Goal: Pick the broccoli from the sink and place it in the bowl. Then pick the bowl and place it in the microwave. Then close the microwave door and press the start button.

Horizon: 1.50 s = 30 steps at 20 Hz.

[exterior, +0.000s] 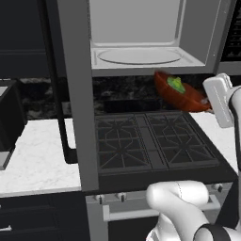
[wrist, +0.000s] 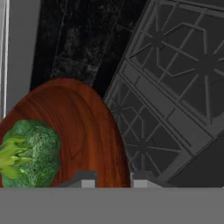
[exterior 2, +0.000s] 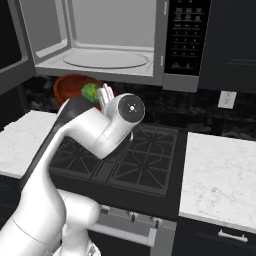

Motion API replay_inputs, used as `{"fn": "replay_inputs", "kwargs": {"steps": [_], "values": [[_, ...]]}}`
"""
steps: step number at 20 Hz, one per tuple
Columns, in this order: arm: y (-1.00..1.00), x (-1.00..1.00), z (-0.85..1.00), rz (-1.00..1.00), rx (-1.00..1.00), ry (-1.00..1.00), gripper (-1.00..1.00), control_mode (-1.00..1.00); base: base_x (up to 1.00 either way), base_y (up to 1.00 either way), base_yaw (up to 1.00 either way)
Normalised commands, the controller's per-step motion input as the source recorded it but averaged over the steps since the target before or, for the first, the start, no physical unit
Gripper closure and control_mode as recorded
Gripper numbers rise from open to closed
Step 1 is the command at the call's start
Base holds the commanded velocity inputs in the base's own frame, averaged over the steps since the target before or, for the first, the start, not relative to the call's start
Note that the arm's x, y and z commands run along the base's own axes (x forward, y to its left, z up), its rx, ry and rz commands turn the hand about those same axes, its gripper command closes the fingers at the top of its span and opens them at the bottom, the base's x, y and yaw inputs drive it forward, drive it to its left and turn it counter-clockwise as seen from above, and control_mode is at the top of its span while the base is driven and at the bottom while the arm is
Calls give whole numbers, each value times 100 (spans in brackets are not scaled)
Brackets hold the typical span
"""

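The wide reddish-brown wooden bowl (exterior: 184, 96) hangs tilted above the black gas stove grates (exterior: 155, 141), below the open grey-silver microwave (exterior: 141, 35) at its five o'clock. The small bumpy green broccoli floret (wrist: 28, 154) lies inside the bowl. The tall grey-framed microwave door (exterior: 77, 94) stands open at nine o'clock of the bowl.

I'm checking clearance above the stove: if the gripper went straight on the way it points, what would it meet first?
Holding the bowl by its rim, the gripper points at the stove grates, likely met first, though depth is unclear.
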Motion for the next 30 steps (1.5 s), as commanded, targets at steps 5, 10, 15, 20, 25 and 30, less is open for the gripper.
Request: {"fn": "replay_inputs", "kwargs": {"steps": [5, 10, 15, 20, 25, 30], "values": [[8, 0, 3, -12, -3, 0, 100, -100, 0, 0, 0], [3, 10, 21, -7, -6, 2, 100, -100, 0, 0, 0], [3, 9, 38, -3, -11, 5, 100, -100, 0, 0, 0], [0, 20, 55, 0, -7, 2, 100, -100, 0, 0, 0], [0, 30, 29, -1, -2, 0, 100, -100, 0, 0, 0], [0, 77, 15, -1, 0, 0, 100, -100, 0, 0, 0]]}}
